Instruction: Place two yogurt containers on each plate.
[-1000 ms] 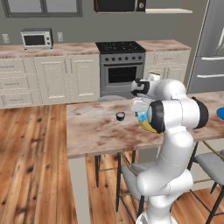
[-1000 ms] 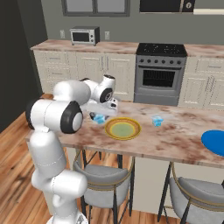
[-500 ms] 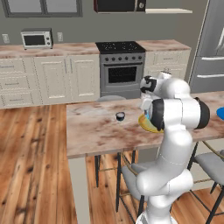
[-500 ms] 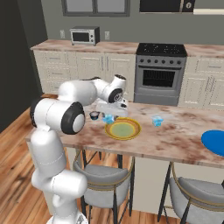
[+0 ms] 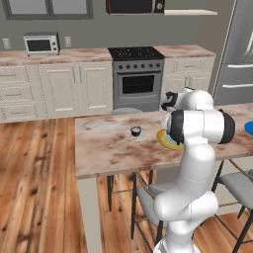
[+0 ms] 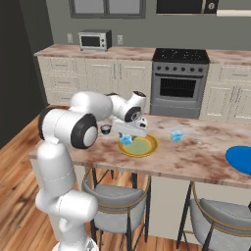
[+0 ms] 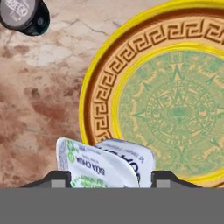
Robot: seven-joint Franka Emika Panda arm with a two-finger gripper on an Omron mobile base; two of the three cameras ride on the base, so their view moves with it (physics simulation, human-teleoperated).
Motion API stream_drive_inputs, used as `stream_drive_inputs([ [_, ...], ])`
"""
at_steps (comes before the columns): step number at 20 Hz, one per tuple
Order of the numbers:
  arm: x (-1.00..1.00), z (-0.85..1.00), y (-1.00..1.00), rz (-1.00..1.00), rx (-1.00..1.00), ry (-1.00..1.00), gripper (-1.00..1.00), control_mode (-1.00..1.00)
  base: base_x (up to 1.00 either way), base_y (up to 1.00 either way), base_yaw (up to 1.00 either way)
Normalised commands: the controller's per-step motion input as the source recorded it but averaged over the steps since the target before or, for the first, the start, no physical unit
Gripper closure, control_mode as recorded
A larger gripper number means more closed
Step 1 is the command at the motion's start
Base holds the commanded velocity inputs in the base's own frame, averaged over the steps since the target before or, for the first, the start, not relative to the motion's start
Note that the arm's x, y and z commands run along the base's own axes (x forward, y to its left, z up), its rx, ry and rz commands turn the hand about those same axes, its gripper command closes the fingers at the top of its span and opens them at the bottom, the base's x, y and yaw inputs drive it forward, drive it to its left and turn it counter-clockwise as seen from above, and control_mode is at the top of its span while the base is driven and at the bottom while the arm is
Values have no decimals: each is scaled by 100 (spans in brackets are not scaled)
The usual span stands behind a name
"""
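My gripper (image 7: 113, 180) is shut on a pale-blue yogurt container (image 7: 105, 162), which sits between the two finger tips. It hangs over the near left rim of the yellow-rimmed plate (image 7: 94, 94) with the greenish centre. In the right base view the gripper (image 6: 128, 133) holds the cup (image 6: 126, 140) at the left edge of that plate (image 6: 144, 147). A dark round container (image 7: 25, 15) stands on the counter just left of the plate (image 6: 105, 129) (image 5: 136, 131). Another pale-blue cup (image 6: 176, 135) stands right of the plate. The blue plate (image 6: 240, 159) lies at the far right.
The marble island counter (image 6: 196, 157) carries everything. Stools (image 6: 110, 193) stand under its near edge. A stove (image 6: 179, 81) and cabinets run along the back wall. My own arm (image 5: 197, 126) hides most of the yellow plate (image 5: 165, 140) in the left base view.
The arm has swung right along the counter with the pale-blue cup, from beside the dark cup to the yellow plate's left rim. The jaws have stayed shut on the cup.
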Motion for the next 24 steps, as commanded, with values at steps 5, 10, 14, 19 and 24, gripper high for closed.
stream_drive_inputs([
  [5,0,-27,-12,0,4,0,100,-100,0,0,0],
  [10,0,-25,-3,0,0,0,100,-100,0,0,0],
  [14,0,-20,-2,0,0,0,-100,-100,0,0,0],
  [19,0,-5,-14,0,0,-5,-100,-100,0,0,0],
  [24,0,0,-14,0,1,-10,-100,-100,0,0,0],
])
